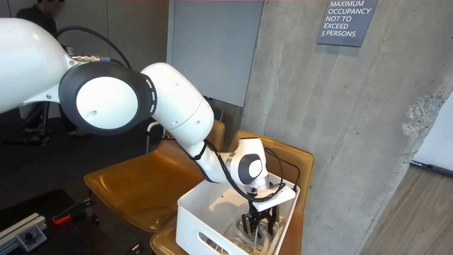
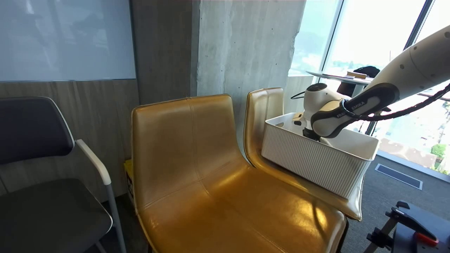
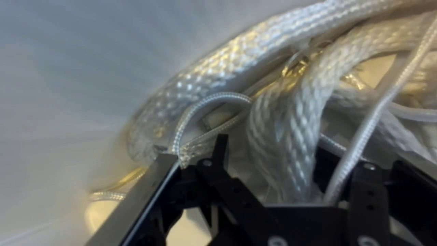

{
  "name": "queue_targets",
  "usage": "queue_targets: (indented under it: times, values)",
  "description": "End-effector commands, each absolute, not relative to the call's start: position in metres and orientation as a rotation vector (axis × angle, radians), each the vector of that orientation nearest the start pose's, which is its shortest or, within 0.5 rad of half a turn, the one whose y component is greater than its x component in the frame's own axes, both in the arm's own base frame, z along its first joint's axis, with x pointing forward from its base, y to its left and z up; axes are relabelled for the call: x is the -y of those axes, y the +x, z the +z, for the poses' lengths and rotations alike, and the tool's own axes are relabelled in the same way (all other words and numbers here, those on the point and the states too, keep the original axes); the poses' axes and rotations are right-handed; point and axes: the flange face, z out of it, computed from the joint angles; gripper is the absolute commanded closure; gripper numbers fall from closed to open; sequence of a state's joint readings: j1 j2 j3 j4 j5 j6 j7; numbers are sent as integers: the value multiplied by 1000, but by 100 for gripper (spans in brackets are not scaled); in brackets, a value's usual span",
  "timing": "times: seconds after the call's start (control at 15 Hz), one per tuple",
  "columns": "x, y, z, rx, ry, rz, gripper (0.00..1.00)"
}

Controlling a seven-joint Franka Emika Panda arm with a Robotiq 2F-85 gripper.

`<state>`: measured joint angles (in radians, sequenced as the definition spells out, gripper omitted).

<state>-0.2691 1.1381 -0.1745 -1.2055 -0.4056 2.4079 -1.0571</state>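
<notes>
My gripper (image 1: pixel 259 230) points down inside a white ribbed bin (image 1: pixel 198 226) and its fingers stand apart. In the wrist view, thick grey-white braided rope (image 3: pixel 300 123) passes between the fingers of the gripper (image 3: pixel 273 147). A gap shows between the left finger and this rope; a thin cord (image 3: pixel 372 119) crosses in front of the right finger. More coiled rope (image 1: pixel 239 230) lies in the bin around the fingers. In an exterior view the near wall of the bin (image 2: pixel 309 161) hides the fingertips and the rope.
The bin stands on a tan leather chair (image 1: pixel 304 159), against its backrest. A second tan chair (image 2: pixel 218 196) is beside it. A concrete wall (image 1: pixel 354 124) rises behind. A dark table (image 1: pixel 81 233) holds a red-and-black clamp (image 1: pixel 72 212). A dark armchair (image 2: pixel 52 211) stands farther off.
</notes>
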Motion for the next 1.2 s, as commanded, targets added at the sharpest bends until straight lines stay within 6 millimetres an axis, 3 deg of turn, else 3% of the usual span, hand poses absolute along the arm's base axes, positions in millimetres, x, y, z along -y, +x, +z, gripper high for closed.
queue_targets:
  times: [0.0, 0.2, 0.6, 0.8, 1.13]
  values:
    - [291, 701, 95, 1696, -3043, 454, 79]
    - [281, 706, 109, 1702, -3050, 438, 100]
    - [243, 723, 167, 1720, -3076, 378, 97]
    - [218, 732, 218, 1725, -3113, 339, 97]
    - [164, 730, 324, 1719, -3181, 271, 97]
